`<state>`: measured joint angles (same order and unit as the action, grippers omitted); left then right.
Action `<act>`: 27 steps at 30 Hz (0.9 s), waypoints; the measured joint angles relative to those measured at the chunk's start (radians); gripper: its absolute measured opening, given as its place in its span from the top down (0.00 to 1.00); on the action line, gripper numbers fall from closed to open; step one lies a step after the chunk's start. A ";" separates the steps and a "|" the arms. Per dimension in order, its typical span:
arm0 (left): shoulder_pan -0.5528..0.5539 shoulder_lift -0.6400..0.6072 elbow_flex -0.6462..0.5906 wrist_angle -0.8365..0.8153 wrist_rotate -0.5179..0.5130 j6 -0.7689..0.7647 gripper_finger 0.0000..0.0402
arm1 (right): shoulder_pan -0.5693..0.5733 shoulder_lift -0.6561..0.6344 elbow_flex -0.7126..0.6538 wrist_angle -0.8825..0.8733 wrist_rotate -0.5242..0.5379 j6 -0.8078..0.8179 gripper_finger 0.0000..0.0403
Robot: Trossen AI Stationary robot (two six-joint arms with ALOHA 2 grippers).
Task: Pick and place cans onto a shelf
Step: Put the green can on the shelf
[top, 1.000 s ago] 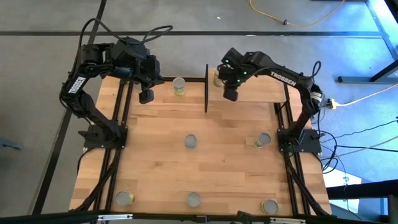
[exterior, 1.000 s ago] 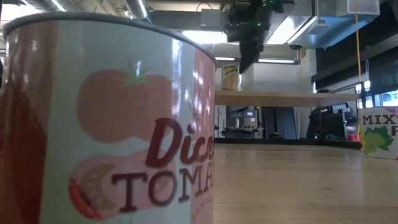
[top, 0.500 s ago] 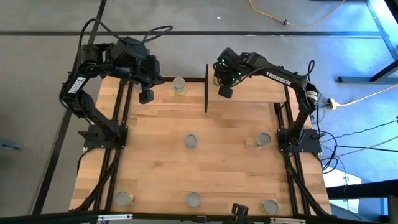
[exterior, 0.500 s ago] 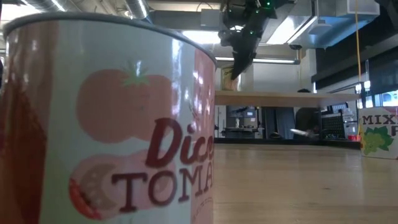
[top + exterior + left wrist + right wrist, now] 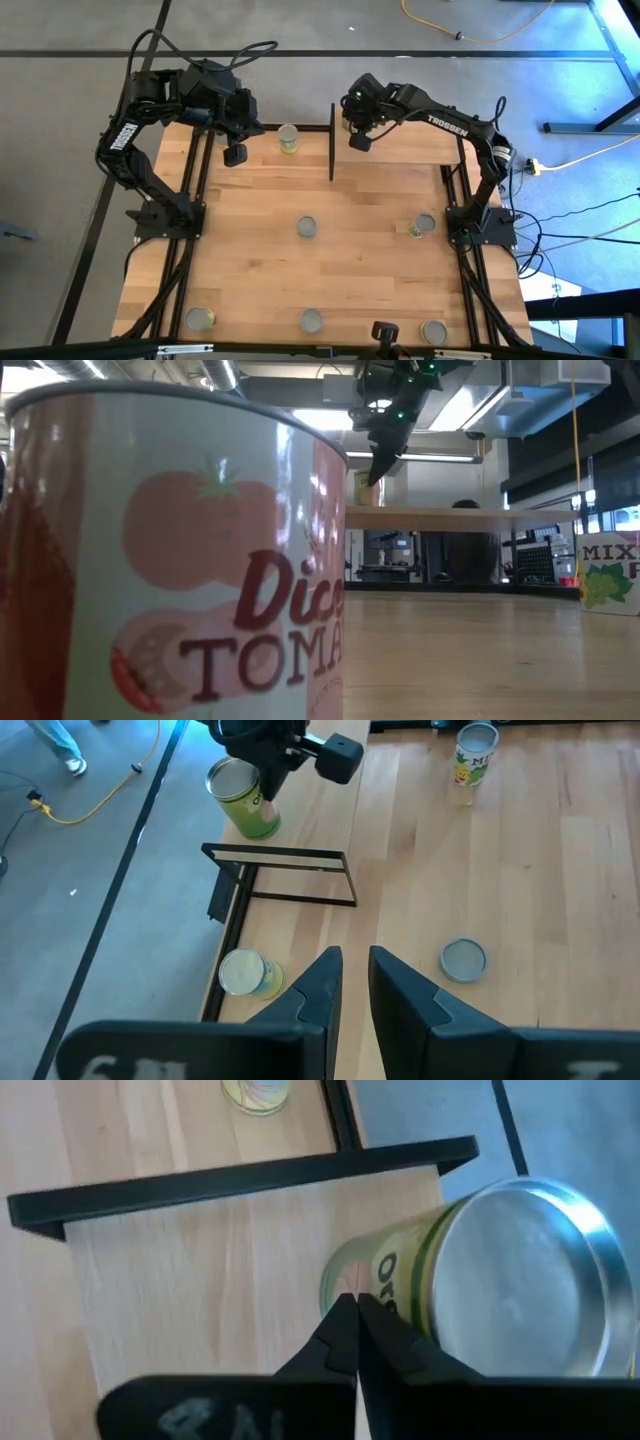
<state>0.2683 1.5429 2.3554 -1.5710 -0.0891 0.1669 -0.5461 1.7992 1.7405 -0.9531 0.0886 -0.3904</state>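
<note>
1. Touching the green can [image 5: 470,1280] on the shelf [image 5: 410,148] at the far edge of the tabletop [image 5: 350,240]: right end effector [image 5: 357,141], fingers closed, nothing held.
2. Left end effector [image 5: 235,155] hovers near the far-left corner, slightly parted, empty.

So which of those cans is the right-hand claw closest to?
The green-labelled can standing on the raised shelf. The shut right gripper is right beside it; every other can sits down on the table.
</note>
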 joint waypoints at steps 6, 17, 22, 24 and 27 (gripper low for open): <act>0.000 0.000 0.000 0.000 0.000 0.000 0.89 | -0.001 -0.021 0.000 -0.157 -0.063 -0.005 1.00; 0.000 0.000 0.000 0.000 0.000 0.000 0.89 | -0.076 -0.008 0.000 -0.062 -0.066 -0.008 1.00; 0.000 0.000 0.000 0.000 0.000 0.000 0.89 | -0.082 -0.008 0.000 -0.034 -0.064 -0.014 1.00; 0.000 0.000 0.000 0.000 0.000 -0.001 0.89 | -0.081 -0.008 0.000 -0.013 -0.064 -0.015 1.00; 0.000 0.000 0.000 0.000 0.000 0.000 0.89 | -0.080 -0.008 0.000 0.012 -0.065 -0.015 1.00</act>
<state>0.2680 1.5429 2.3554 -1.5711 -0.0891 0.1665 -0.6259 1.7912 1.7405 -0.9413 0.0239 -0.4053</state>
